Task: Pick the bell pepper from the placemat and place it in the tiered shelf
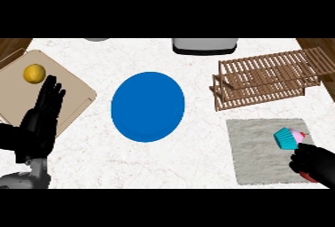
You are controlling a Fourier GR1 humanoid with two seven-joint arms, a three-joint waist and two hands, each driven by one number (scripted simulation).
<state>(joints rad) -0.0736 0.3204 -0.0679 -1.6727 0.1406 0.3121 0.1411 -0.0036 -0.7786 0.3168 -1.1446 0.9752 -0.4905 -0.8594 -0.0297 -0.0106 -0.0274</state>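
Note:
A grey placemat [262, 153] lies at the lower right of the counter. My right hand [315, 162] sits over its right edge with the fingers curled round a red thing, the bell pepper [307, 177], of which only a sliver shows under the hand. A teal cupcake with pink icing [288, 138] lies on the mat, just above the hand. The wooden tiered shelf [268, 79] stands beyond the mat at the upper right. My left hand [40, 117] rests open at the left edge, fingers up.
A large blue plate [148, 106] lies in the middle of the counter. At the left, a tan cutting board [75, 95] carries a yellow lemon [34, 73]. A grey appliance [203, 45] stands at the back edge.

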